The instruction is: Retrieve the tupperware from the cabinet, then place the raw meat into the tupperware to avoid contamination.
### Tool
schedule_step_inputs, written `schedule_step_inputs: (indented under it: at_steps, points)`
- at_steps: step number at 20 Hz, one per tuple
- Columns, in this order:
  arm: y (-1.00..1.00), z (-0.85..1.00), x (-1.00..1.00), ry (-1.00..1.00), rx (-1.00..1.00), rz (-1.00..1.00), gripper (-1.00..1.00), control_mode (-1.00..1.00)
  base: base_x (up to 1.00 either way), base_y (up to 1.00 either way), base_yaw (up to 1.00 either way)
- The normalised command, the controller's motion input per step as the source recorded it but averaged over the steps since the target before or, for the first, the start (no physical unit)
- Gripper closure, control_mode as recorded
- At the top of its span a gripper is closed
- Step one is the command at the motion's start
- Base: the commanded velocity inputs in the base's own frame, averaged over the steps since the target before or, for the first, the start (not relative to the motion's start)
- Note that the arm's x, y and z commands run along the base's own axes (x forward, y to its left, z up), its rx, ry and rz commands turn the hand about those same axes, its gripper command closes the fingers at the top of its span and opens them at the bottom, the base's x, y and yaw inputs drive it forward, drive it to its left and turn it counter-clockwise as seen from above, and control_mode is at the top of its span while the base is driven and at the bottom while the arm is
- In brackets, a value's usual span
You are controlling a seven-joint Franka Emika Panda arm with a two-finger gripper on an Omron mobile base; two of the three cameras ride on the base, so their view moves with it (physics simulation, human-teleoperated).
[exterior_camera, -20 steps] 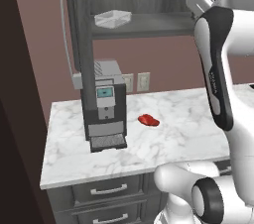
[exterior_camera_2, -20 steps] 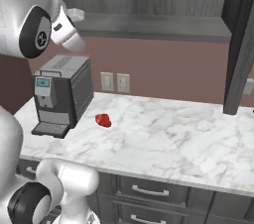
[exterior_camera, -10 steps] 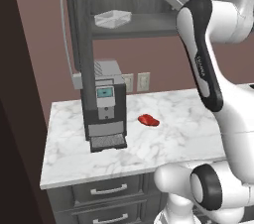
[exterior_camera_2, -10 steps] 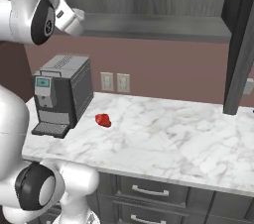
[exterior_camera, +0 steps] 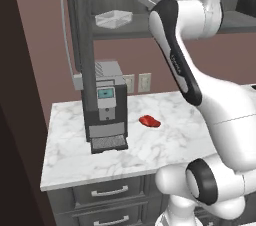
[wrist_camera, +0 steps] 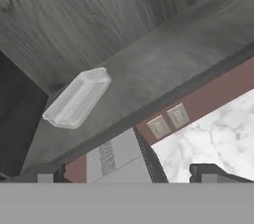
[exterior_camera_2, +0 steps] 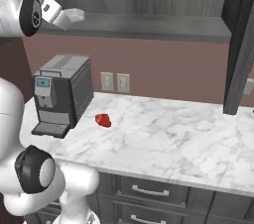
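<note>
- Hand view: the tupperware (wrist_camera: pixel 77 97) lies on the bare shelf of the cabinet (wrist_camera: pixel 163 64), tilted across the picture, open side up, nothing in it that can be made out.
- Left base view: the same container (exterior_camera: pixel 114 18) sits near the left end of the shelf, just right of the open cabinet door (exterior_camera: pixel 80 45) with its long bar handle (exterior_camera: pixel 64 25).
- Gripper (wrist_camera: pixel 126 177): the two fingertips stand wide apart at the bottom of the hand view, nothing between them, well apart from the container.
- Raw meat (exterior_camera: pixel 149 121): lies on the marble counter (exterior_camera: pixel 165 145), near the coffee machine (exterior_camera: pixel 105 105), untouched.
- Handling judgement: thin clear plastic, likely very light, slightly flexible and smooth; it may slide on the shelf if nudged.
- Hold recommended: across the short width, or pinching one long rim wall, with a gentle squeeze to avoid buckling.
</note>
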Motion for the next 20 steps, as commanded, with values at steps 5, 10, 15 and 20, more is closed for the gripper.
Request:
schedule_step_inputs:
  at_steps: [5,10,15,20]
  points:
    - [0.37,-0.02,0.31,0.00,-0.03,0.02,-1.00,-1.00,0.00,0.00,0.00]
    - [0.24,-0.06,0.38,0.01,0.00,0.02,-1.00,-1.00,0.00,0.00,0.00]
    - [0.06,-0.14,0.41,0.04,-0.01,0.01,-1.00,-1.00,0.00,0.00,0.00]
    - [0.00,-0.17,0.46,0.04,-0.02,0.01,-1.00,-1.00,0.00,0.00,0.00]
